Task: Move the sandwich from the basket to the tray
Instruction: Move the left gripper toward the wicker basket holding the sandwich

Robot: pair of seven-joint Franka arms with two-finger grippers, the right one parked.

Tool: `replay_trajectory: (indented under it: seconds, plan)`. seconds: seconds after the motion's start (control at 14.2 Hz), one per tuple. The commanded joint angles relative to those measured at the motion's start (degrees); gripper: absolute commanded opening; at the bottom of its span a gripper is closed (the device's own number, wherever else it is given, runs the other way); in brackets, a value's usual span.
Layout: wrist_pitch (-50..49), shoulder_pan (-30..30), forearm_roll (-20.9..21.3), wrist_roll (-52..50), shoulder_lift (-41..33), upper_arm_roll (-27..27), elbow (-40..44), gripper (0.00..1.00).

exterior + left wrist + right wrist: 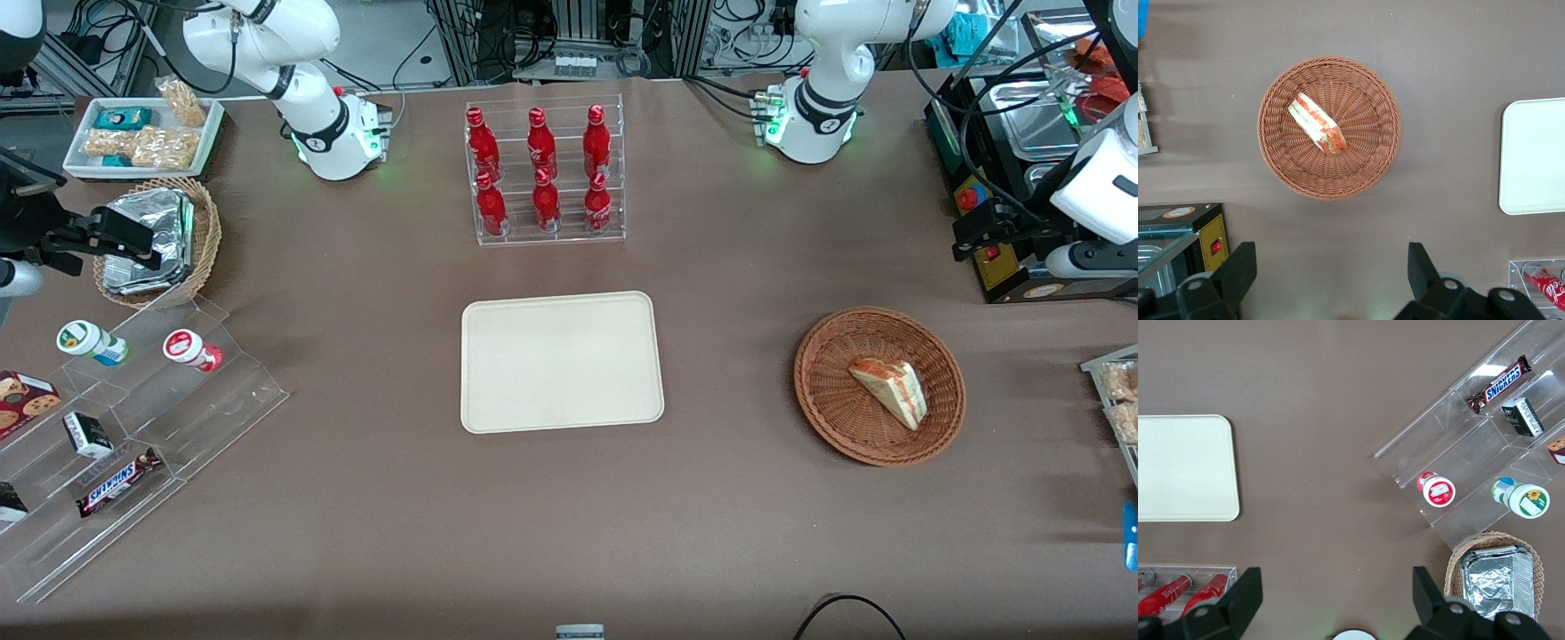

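The sandwich [1317, 124] lying in the wicker basket [1280, 163] looks light, soft and slick in its clear wrap, so I judge I should pinch it gently across the two flat bread faces near the thick end. It is a pale triangular wedge with red-orange and green filling showing along its edge. My gripper [1331, 273] hangs high above the table beside the basket, jaws spread wide and holding nothing, and the cream tray [1538, 160] sits well apart.

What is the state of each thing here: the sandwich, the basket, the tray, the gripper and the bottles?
sandwich: wrapped, lying in the basket, not held.
basket: on the table, holds only the sandwich.
tray: flat on the table, nothing on it.
gripper: open, high over the table beside the basket, holding nothing.
red bottles: six, upright, capped, in the clear rack.
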Motion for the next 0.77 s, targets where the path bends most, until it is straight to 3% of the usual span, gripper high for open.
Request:
replay_trajectory:
  seconds: [0.0, 0.49, 0.7]
  plan:
    - [-0.5, -0.2, 0.5, 0.0, 0.9, 0.0, -0.3, 1.0]
    - [8.6, 0.3, 0.6, 0.1, 6.0, 0.1, -9.3, 1.0]
    - [23.0, 0.4, 0.7, 0.3, 7.0, 0.2, -19.4, 1.0]
